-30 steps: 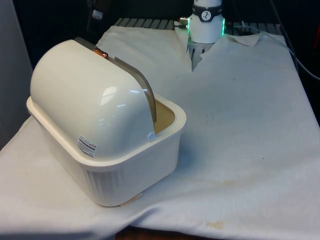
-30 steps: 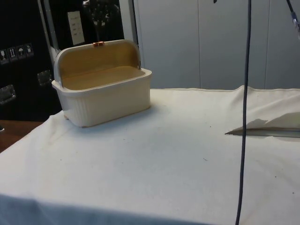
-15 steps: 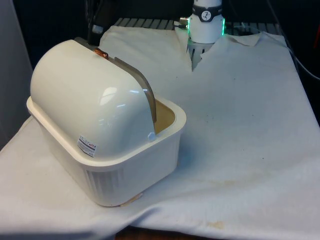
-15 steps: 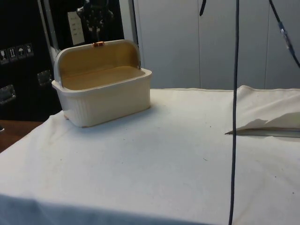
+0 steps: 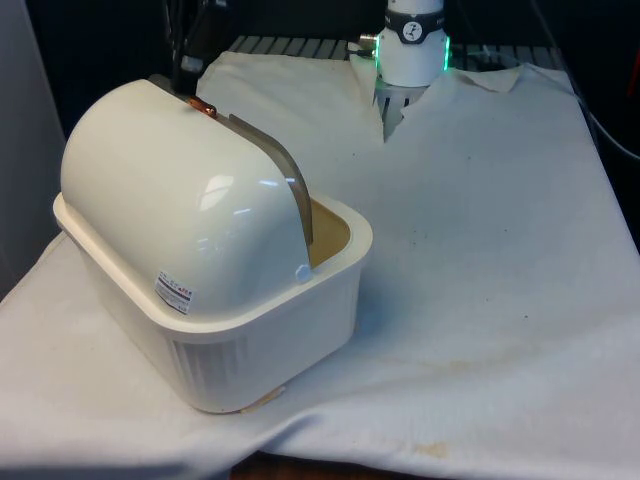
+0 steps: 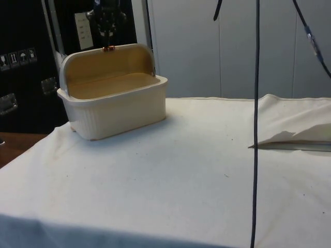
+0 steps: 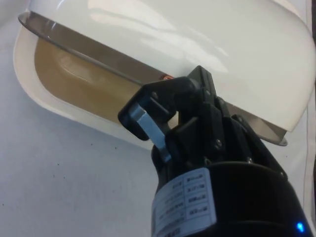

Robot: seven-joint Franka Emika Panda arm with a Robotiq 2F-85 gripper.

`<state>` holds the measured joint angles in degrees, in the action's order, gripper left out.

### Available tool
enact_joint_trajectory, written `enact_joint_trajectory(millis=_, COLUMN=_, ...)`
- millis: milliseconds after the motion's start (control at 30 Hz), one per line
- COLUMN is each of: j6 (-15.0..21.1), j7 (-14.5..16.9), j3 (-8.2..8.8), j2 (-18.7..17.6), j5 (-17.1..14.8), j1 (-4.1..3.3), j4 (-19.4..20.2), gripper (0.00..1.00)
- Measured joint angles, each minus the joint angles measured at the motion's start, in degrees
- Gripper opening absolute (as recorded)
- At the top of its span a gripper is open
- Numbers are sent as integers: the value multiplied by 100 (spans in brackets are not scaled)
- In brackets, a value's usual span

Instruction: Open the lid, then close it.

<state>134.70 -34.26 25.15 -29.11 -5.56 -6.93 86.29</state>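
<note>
A cream bread box (image 5: 262,340) stands at the front view's left, its domed lid (image 5: 170,190) rolled back and open. The tan inside (image 6: 111,82) faces the side camera. A small copper handle (image 5: 203,105) sits on the lid's edge at the very top of the box (image 6: 108,48). My black gripper (image 5: 190,72) hangs straight over that handle, its tip (image 6: 107,42) just above it. From the wrist, the gripper (image 7: 168,106) sits close over the lid's grey rim, with a sliver of the copper handle (image 7: 168,77) behind it. I cannot make out contact with the handle.
The white cloth (image 5: 480,250) covers the table, with a raised fold (image 6: 295,137) near the robot's base (image 5: 412,50). A black cable (image 6: 255,124) hangs in front of the side camera. The box sits close to the table's edge at the front view's left.
The gripper has come down from above to just over the copper handle. The lid and the box have not moved.
</note>
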Motion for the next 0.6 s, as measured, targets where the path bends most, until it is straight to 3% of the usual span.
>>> enact_joint_trajectory(millis=600, j6=-309, j7=149, j3=17, j2=-321, j5=0, j1=34, j4=-441, gripper=0)
